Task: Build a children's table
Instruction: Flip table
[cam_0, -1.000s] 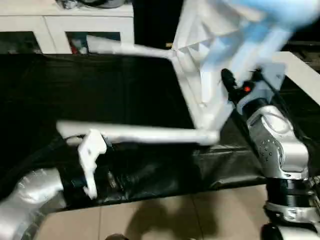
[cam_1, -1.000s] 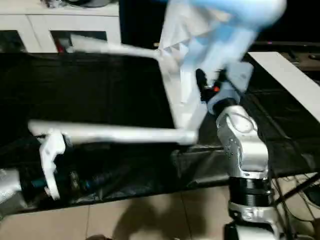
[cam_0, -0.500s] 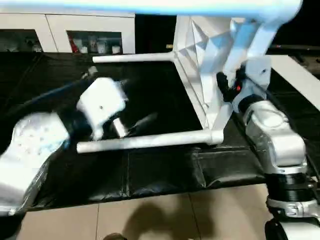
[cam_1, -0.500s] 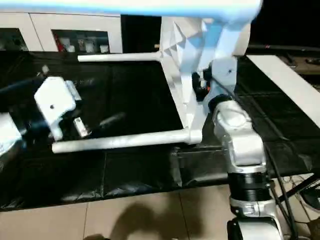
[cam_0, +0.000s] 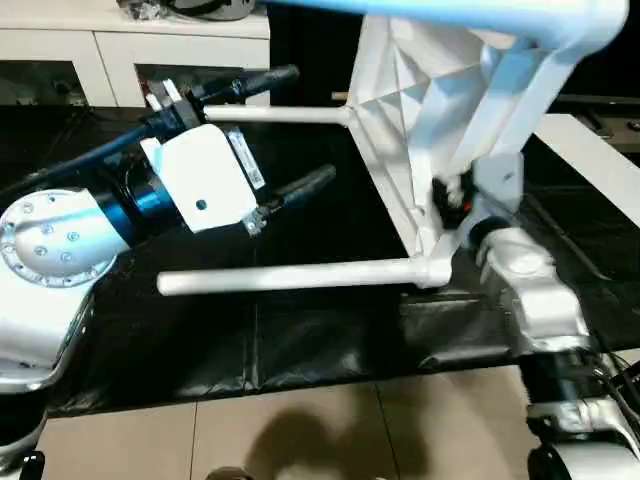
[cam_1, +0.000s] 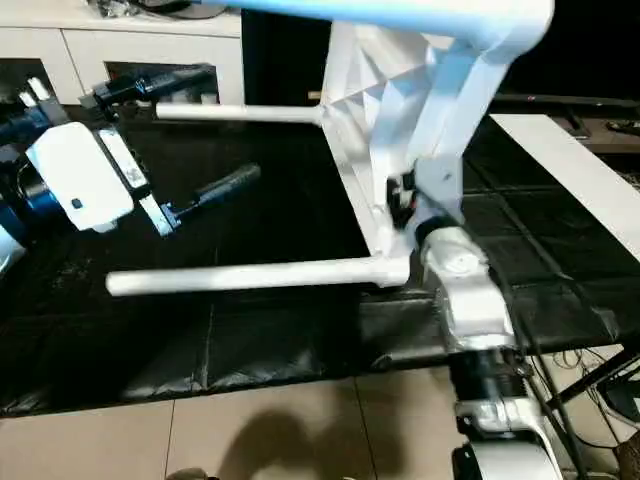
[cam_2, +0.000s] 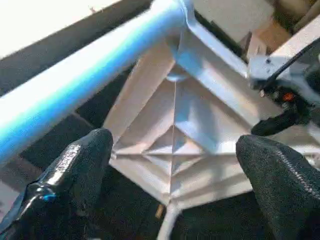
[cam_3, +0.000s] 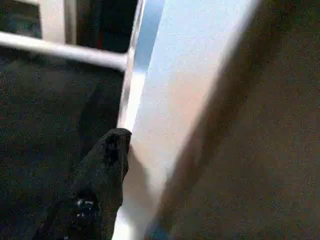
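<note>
The children's table lies on its side on black cloth, with the ribbed underside of its white tabletop (cam_0: 392, 105) facing left. Two legs point left: a far leg (cam_0: 290, 115) and a near leg (cam_0: 290, 277). A third leg (cam_0: 450, 14) crosses the top of the view and the tabletop's near edge slants down at the right. My left gripper (cam_0: 313, 122) hangs open above the near leg and holds nothing; in the left wrist view its fingers (cam_2: 80, 165) frame the ribbed underside. My right gripper (cam_0: 452, 192) sits against the tabletop's slanting near edge.
White cabinets (cam_0: 100, 40) line the back. A white board (cam_0: 592, 150) lies at the right on the black cloth (cam_0: 300, 340). Tiled floor (cam_0: 300, 430) runs along the front edge, with cables at the bottom right.
My left arm has risen from below the near leg to above it, between the two legs that point left, still open. My right gripper stays at the tabletop's edge. The table has shifted.
</note>
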